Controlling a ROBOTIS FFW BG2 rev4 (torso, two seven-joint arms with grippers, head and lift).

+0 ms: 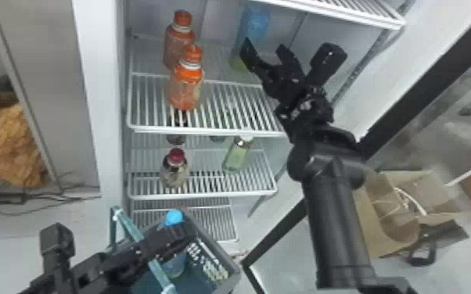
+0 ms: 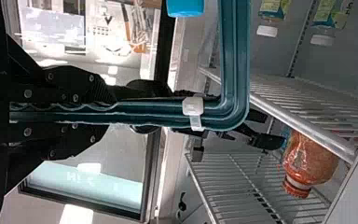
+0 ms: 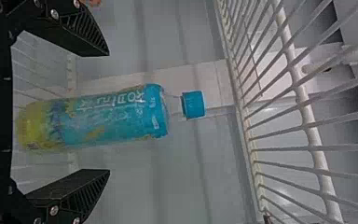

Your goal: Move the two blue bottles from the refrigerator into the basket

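Seeing one blue bottle (image 1: 255,23) upright toward the back of a fridge shelf (image 1: 232,109), below a higher rack (image 1: 358,15). Facing that bottle with the right end effector (image 1: 264,43), keeping it wide — fingers well spread, leaving a gap on each side of the bottle in the right wrist view. Showing a blue cap (image 3: 194,104) past the fingertips there, with a blue and yellow label (image 3: 107,114) on the body.

Finding the other blue bottle (image 1: 174,217) inside the basket (image 1: 235,270), cap uppermost, at the bottom of the head view. Gripping the teal handle (image 2: 235,51) of the basket with the left end effector (image 1: 187,233) — closing narrow, pinching the bar between both fingers. Wearing a white tie (image 2: 194,107) around that handle, near its bend.

Standing on the same shelf as the first blue bottle: two orange bottles (image 1: 187,84), lining up one in front of the other on the left side. Holding a red-capped dark bottle (image 1: 175,168) and a pale green bottle (image 1: 238,154) on the next shelf down (image 1: 203,183), side by side but apart. Leaving an open cardboard box (image 1: 387,219) on the floor to the right, outside the fridge.
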